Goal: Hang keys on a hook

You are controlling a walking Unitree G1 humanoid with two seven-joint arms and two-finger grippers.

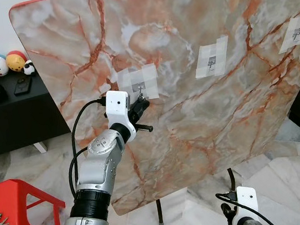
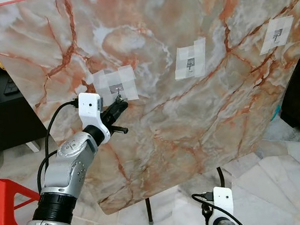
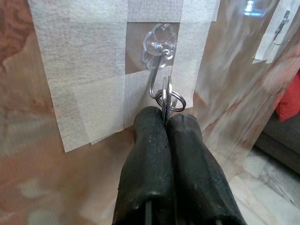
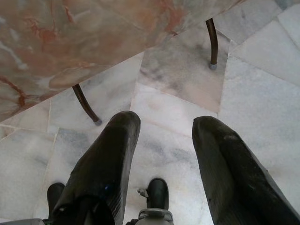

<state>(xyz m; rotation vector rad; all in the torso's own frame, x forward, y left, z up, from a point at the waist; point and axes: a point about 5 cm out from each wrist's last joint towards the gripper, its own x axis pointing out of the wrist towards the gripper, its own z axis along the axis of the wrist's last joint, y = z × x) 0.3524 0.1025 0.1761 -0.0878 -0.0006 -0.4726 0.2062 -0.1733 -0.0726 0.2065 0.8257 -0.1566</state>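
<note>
Left hand (image 3: 165, 123) pinched shut on keys (image 3: 165, 96), ring touching hook (image 3: 157, 75) taped near upper left of tilted marble board (image 1: 205, 110). Keys light, rigid, slippery metal; you grip flat blade. Right hand (image 4: 164, 140) open, idle over floor.

Even daylight is filling every view; glare is streaking the glossy marble board (image 1: 187, 57), and the close black fingers (image 3: 154, 154) are blurring slightly.
</note>
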